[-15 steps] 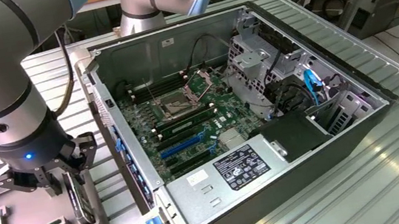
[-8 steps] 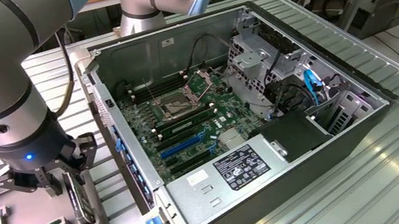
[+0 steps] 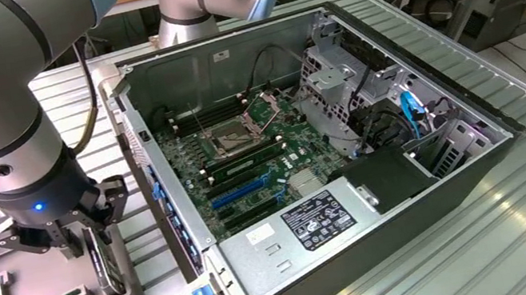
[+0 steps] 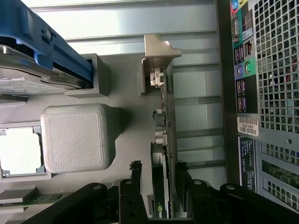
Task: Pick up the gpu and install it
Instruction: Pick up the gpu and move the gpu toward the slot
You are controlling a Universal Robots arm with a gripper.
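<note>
Now, black tool [image 4: 158, 167] ajar — fingers [image 4: 136, 176] either side of the flat black gpu [image 4: 167, 116].

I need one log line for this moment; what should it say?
phase: pick | gripper: open, astride gpu | gpu: on edge in grey holder | pc case: open, gpu not installed

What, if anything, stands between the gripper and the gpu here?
Nothing visible does. The gripper hangs right over the gpu, which stands on edge in the grey holder beside the computer case. Its fingers sit either side of the card, with a slim gap showing on one side.
</note>
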